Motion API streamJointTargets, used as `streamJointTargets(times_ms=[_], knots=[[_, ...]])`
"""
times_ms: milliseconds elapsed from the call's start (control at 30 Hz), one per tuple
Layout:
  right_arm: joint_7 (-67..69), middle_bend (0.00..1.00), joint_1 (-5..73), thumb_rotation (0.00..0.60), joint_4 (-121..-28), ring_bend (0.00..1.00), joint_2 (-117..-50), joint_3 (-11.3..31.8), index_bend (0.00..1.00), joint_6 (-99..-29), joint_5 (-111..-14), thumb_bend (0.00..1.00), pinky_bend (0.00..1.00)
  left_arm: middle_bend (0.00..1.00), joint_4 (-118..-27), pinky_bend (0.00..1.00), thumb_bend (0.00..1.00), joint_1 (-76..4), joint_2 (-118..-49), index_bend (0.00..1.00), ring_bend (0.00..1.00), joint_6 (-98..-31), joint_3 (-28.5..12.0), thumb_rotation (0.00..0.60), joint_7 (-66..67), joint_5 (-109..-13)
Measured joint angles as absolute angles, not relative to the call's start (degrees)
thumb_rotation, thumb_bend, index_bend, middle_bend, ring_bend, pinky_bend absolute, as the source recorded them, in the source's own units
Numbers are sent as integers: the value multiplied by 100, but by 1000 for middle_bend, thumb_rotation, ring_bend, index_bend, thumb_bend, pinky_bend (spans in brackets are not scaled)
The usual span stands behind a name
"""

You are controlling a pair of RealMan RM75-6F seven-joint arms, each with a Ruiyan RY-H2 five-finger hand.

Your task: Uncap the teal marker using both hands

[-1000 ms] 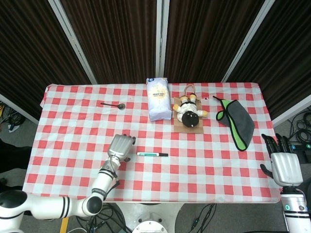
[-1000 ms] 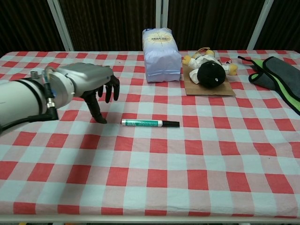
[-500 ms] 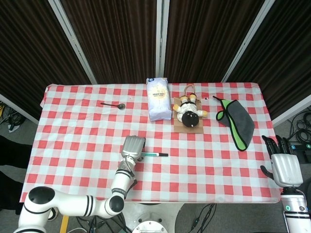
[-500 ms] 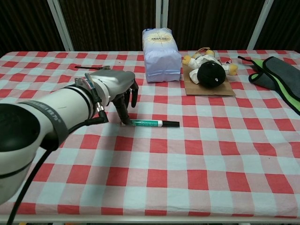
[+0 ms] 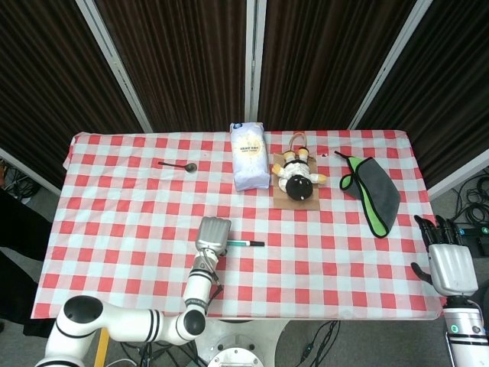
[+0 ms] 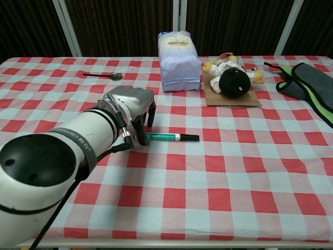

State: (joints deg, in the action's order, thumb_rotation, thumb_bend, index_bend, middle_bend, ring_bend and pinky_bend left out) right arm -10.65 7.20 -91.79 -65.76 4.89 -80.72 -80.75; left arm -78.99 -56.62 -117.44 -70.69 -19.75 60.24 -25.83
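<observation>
The marker lies flat on the checked tablecloth near the front middle of the table, its teal barrel pointing toward the robot's left and its black cap toward the right. In the head view the left hand sits over the barrel end and hides it, so from above I cannot tell whether the fingers have closed on the marker or only hover at it; the right hand is well apart at the far right edge of the table, fingers spread and holding nothing. The spoon, the white bag, the doll on its cardboard and the grey cloth all lie toward the back, well away from the work. In the chest view the left hand has its fingers curled downward, the fingertips touching or just beside the marker's barrel end, not plainly pinching it. The chief risk, as I judge it, is that the fingertips push against the round barrel instead of closing around it, so that it rolls or skids away across the cloth. A grasp too near the very end could also let the marker pivot or slip when the cap is pulled. The right hand has a long reach to make, and a careless approach could knock the marker from a weak hold.
</observation>
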Motion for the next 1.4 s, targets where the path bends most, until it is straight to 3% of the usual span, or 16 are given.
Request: streamJointTargets(times_ms=[267,900,1400], knots=[[-1005,143,695,600,-9120,0,-6608,458,65,-8067,-8074,76,60,588,-7582,614,179,-5668,-11870,577,476,-6992,-1849,600,5885,-2872],[-910,142,703,600,-9060,0,-6619,460,63,-7977,-8003,76,61,580,-7282,618,183,-5608,-12001,574,481,-6772,-1827,600,5973,-2814],[-856,142,707,600,-9028,0,-6632,470,52,-7949,-7965,74,61,612,-7468,629,331,-5586,-11927,613,506,-6757,-1897,600,6028,-2795]])
